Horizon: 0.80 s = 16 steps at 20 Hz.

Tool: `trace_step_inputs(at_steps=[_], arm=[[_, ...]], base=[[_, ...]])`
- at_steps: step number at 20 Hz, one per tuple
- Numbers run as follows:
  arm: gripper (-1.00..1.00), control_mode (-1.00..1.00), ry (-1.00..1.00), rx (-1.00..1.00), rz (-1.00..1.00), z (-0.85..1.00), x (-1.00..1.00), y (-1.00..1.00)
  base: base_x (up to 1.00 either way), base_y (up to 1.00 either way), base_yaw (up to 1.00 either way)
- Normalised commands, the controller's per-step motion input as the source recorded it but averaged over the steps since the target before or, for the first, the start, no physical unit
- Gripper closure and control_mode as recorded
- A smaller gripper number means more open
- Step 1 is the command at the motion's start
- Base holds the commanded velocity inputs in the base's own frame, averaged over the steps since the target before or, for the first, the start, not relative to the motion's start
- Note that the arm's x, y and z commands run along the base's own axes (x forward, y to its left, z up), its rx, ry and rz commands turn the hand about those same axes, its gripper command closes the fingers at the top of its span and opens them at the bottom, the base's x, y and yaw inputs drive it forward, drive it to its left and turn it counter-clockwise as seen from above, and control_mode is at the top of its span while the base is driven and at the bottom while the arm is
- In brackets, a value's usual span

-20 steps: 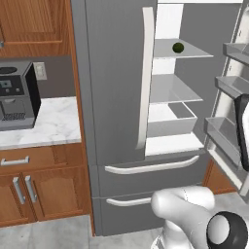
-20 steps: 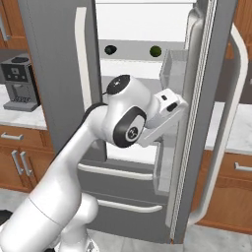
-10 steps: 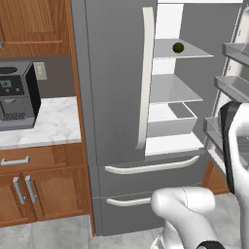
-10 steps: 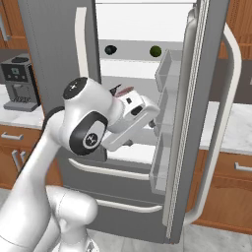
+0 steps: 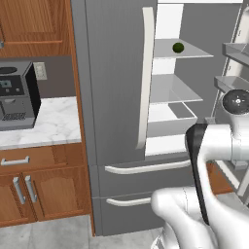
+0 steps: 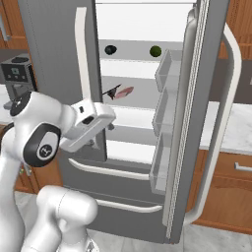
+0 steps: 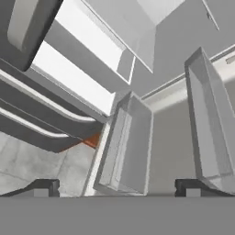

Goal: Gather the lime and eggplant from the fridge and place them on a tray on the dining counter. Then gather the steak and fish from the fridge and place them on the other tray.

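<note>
**Right base view: fridge door stands open, arm at its lower shelves**

The lime [image 6: 155, 51] and eggplant [image 6: 110, 49] sit apart on the top shelf of the fridge [image 6: 59, 44] (a dark fish and a pinkish steak lie one shelf below). The gripper [image 7: 117, 186], tips wide apart and empty, faces the door bins; its fingers are hidden behind the hand in the base views

fridge [image 6: 59, 44] top cut off | pink item [image 6: 124, 92] on shelf too small to identify

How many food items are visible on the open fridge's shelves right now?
4: eggplant upper shelf left, lime same shelf right, fish and steak on the shelf below. The closed door may hide others.
</note>
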Motion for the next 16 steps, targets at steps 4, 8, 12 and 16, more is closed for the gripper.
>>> trace_step_inputs(at_steps=[4,8,12,16], arm=[[-1.00,-1.00,-0.28,0.24,0.00,-0.33,0.01,1.00],[-1.00,-1.00,-0.27,0.30,0.00,-0.01,0.17,1.00],[-1.00,-1.00,-0.09,0.28,0.02,0.20,0.21,0.74],[-1.00,-1.00,-0.02,0.32,0.09,0.31,0.26,0.20]], base=[[0.00,0.00,0.00],[0.00,0.00,0.00],[0.00,0.00,0.00],[0.00,0.00,0.00]])
